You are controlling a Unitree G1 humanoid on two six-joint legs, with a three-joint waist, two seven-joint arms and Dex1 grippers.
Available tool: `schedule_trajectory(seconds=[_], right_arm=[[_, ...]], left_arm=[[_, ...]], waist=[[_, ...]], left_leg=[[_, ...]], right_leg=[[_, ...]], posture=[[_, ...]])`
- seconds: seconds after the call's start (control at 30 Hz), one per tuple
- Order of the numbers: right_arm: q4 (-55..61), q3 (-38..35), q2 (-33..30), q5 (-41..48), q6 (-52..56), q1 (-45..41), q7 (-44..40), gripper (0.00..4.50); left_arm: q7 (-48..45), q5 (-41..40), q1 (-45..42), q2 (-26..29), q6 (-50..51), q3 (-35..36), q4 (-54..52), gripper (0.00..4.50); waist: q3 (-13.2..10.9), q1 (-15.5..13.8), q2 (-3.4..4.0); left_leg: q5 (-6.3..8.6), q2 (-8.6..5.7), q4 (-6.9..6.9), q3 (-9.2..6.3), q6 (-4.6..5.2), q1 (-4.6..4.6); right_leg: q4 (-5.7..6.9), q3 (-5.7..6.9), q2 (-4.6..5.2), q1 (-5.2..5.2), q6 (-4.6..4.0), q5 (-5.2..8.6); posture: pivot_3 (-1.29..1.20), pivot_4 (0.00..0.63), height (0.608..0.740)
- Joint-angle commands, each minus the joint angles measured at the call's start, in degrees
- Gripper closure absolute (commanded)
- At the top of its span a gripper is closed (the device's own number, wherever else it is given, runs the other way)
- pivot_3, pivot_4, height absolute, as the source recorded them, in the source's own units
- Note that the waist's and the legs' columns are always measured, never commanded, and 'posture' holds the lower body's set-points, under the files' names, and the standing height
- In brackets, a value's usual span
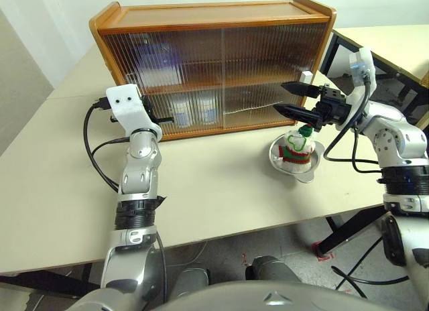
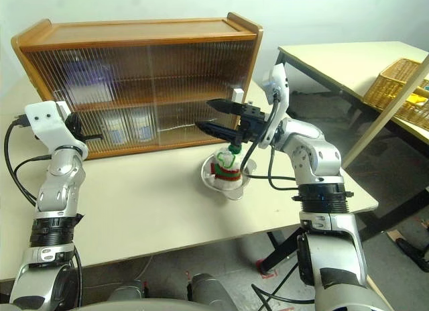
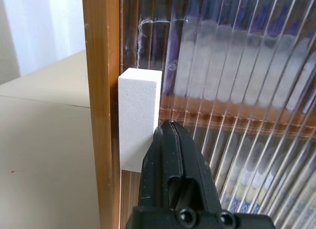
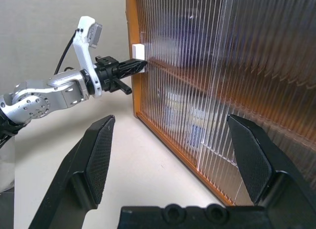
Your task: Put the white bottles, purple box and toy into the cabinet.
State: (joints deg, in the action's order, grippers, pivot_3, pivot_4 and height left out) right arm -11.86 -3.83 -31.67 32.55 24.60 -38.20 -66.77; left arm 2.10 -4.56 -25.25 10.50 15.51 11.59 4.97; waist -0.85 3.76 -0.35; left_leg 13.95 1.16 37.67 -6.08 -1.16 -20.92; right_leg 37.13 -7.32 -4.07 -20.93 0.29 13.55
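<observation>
The toy [image 1: 297, 149] sits in a shiny metal bowl [image 1: 315, 165] on the table [image 1: 214, 183], out in the open and right below the right gripper [image 1: 289, 99], whose jaws gape wide and empty, pointing across the front of the cabinet [image 1: 214, 70]. Behind the ribbed doors, two pale shapes on the lower shelf read as the white bottles [image 1: 193, 114], and a purple blur on the upper shelf looks like the purple box [image 1: 155, 61], so three of the four look to be in already. Over at the cabinet's far end from the toy, the left gripper [image 3: 170, 128] has its fingers pressed together, tips touching the white handle [image 3: 139, 118] beside the wooden frame. My read: that door must slide open before the toy can go in.
</observation>
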Motion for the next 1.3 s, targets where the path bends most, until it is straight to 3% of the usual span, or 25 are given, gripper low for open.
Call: schedule_trajectory(seconds=[0.03, 0.17, 0.23, 0.37, 0.47, 0.77, 1.07, 1.3], right_arm=[[-0.46, 0.11, 0.18, -0.88, -0.56, -1.34, 0.16, 0.0], [-0.61, -0.07, -0.02, -0.88, -0.67, -1.29, 0.2, 0.0], [-0.93, -0.45, -0.33, -1.37, -1.54, -0.95, 0.63, 0.0], [-2.23, -1.48, -0.61, -2.05, -2.98, -0.52, 1.93, 0.18], [-2.59, -1.99, -1.08, -2.17, -3.76, 0.12, 2.58, 0.95], [-7.05, -4.37, -2.47, -4.44, -8.06, 1.26, 5.51, 4.46], [-19.36, -5.71, -5.07, -9.77, -15.99, -1.53, 7.88, 4.46], [-37.96, -5.1, -5.03, -16.22, -26.07, -10.45, 13.09, 4.46]], left_arm=[[-12.32, -3.49, -0.05, 0.73, -0.59, -6.51, -1.38, 3.61], [-22.9, -8.19, 0.37, 2.08, 0.88, -9.52, -4.14, 2.16], [-32.09, -12.84, 1.07, 5.38, 2.97, -10.68, -6.79, 1.39], [-41.33, -17.84, 1.73, 11.72, 5.51, -9.49, -8.55, 0.03], [-46.42, -22.37, 1.56, 15.83, 7.92, -7.12, -8.72, 0.0], [-57.48, -28.87, 1.48, 23.8, 11.59, -4.39, -7.63, 0.0], [-60.76, -32.0, 3.48, 26.45, 14.21, -3.21, -9.39, 0.0], [-60.01, -32.43, 4.59, 26.27, 14.24, -2.61, -10.44, 0.0]], waist=[[-0.04, -0.8, -0.02], [-0.03, -1.06, -0.05], [-0.02, -1.06, -0.05], [0.01, -0.89, 0.0], [0.01, -0.96, 0.01], [0.02, -0.93, 0.03], [0.06, -0.63, 0.12], [0.12, -0.47, 0.31]], left_leg=[[0.12, 0.0, 0.03, -0.03, -0.21, -0.07], [0.23, 0.01, 0.14, -0.07, -0.38, -0.44], [-0.07, 0.11, 0.22, -0.07, 0.14, -0.81], [0.09, 0.2, 0.1, 0.02, 0.25, -1.11], [0.23, 0.26, 0.08, 0.03, 0.48, -1.1], [0.29, 0.34, 0.23, -0.5, 0.79, -1.08], [0.25, 0.63, 0.23, -0.99, 0.85, -1.02], [0.2, 1.14, 0.12, -1.01, 0.94, -0.98]], right_leg=[[0.0, -0.04, 0.03, -0.01, 0.0, 0.0], [-0.03, -0.31, 0.16, -0.26, -0.09, 0.07], [-0.05, -0.52, 0.09, -0.62, -0.13, 0.09], [0.04, -0.3, -0.07, -1.14, -0.71, -0.07], [0.07, 0.0, -0.16, -1.15, -0.36, -0.12], [0.05, -0.24, 0.05, -1.06, -0.68, 0.07], [0.06, -0.32, -0.08, -1.09, -0.69, 0.02], [0.06, -0.18, -0.16, -1.14, -0.68, -0.03]], posture=[[-0.09, 0.0, 0.74], [-0.09, 0.0, 0.74], [-0.09, 0.0, 0.74], [-0.1, 0.0, 0.74], [-0.1, 0.0, 0.74], [-0.11, 0.0, 0.74], [-0.09, 0.0, 0.74], [-0.07, 0.0, 0.74]])
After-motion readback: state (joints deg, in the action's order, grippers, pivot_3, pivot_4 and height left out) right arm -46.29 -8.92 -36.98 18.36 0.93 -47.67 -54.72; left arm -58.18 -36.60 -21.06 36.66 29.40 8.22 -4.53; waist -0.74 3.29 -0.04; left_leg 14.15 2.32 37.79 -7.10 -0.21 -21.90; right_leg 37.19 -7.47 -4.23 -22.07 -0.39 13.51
